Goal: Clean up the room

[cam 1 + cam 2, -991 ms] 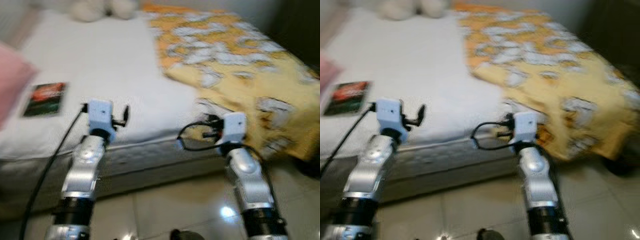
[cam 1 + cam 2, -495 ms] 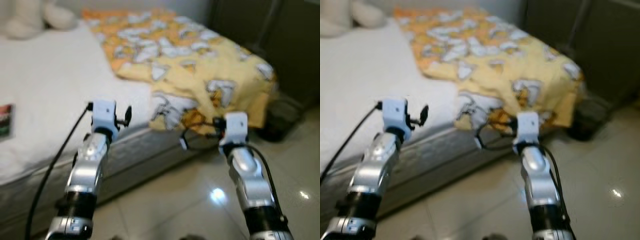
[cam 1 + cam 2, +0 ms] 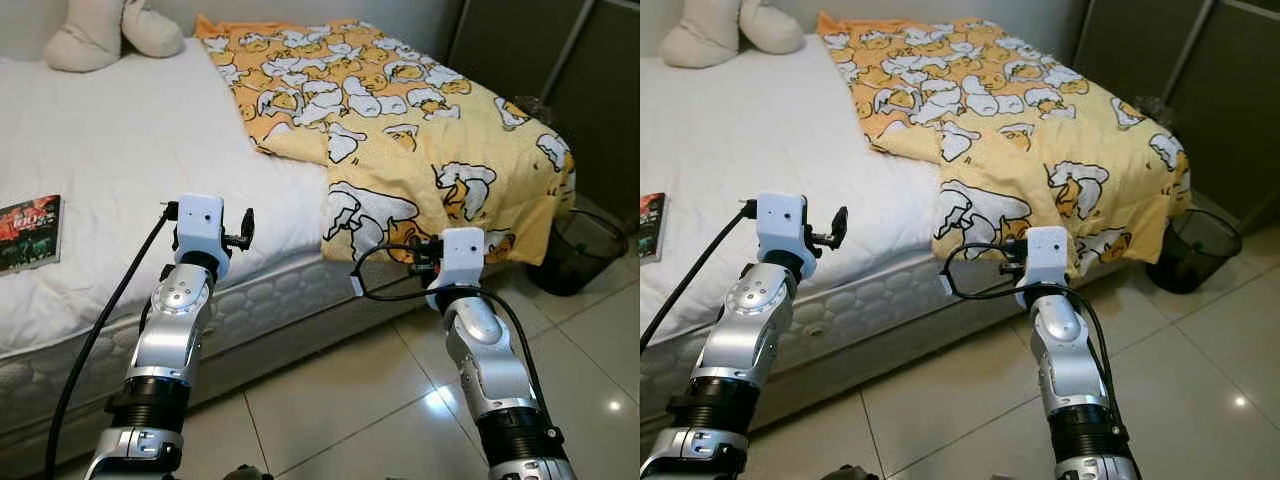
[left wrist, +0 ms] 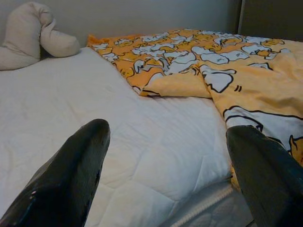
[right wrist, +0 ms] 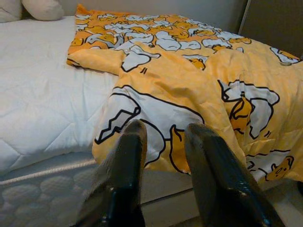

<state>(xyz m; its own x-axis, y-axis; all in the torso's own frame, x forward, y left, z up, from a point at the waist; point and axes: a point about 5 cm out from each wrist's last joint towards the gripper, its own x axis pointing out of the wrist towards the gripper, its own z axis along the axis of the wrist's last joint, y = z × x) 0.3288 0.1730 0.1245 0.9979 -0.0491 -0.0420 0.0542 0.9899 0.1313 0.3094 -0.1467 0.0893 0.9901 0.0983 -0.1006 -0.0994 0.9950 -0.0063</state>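
1 blanket (image 3: 400, 120), 1 book (image 3: 28, 232), 2 claws.

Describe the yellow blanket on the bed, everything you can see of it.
The blanket is soft-looking yellow-orange cloth printed with cartoon eggs. It lies rumpled on the right part of the white mattress, one edge folded over, its corner hanging over the bed's side toward the floor. The right gripper points at that hanging part, not touching it.
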